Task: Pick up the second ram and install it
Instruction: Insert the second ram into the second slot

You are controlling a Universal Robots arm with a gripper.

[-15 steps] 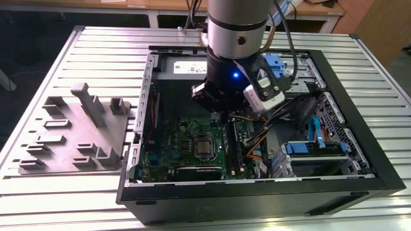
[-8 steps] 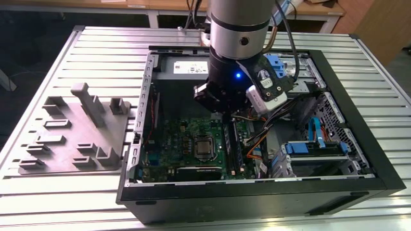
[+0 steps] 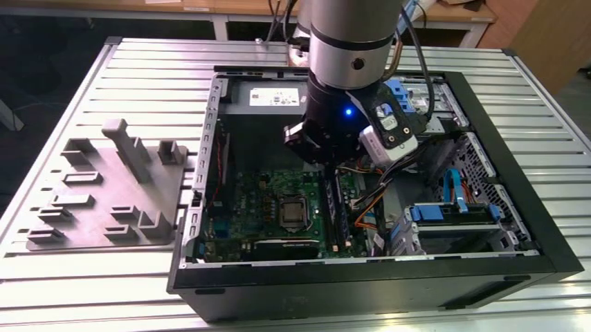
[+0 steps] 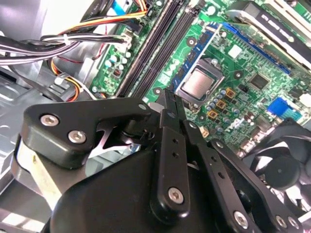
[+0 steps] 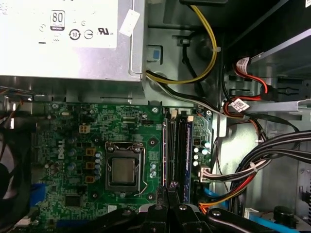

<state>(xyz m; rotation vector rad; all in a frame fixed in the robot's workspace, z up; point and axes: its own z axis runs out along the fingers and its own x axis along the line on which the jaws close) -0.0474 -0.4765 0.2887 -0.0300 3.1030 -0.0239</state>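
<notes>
As far as the second wrist view shows, the jaws of the gripper (image 4: 169, 97) are drawn together, tip against tip, and the ram is seen held between them. They are poised over the memory slots of the motherboard (image 5: 73, 141) and do not touch them, though how high they stand cannot be told.

The ram (image 5: 173, 145) is judged to be the long dark strip seen on edge in line with the jaws, and it is in their grip. A second strip (image 5: 186, 145) stands just beside it and parallel, on the side away from the CPU socket (image 5: 124, 170).

The ram's long axis runs along the socket's side, one end toward the power supply (image 5: 63, 39). In both wrist views the ram is seen running on beyond the tips, so the jaws are judged to hold the middle part of the ram, not an end.

Bundled cables (image 5: 252, 165) lie near the slots on the far side from the socket. In the exterior view the case (image 3: 544, 228) is seen lying open on the table (image 3: 111, 290), and the grey tray (image 3: 102, 200) lies well apart on that view's left.
</notes>
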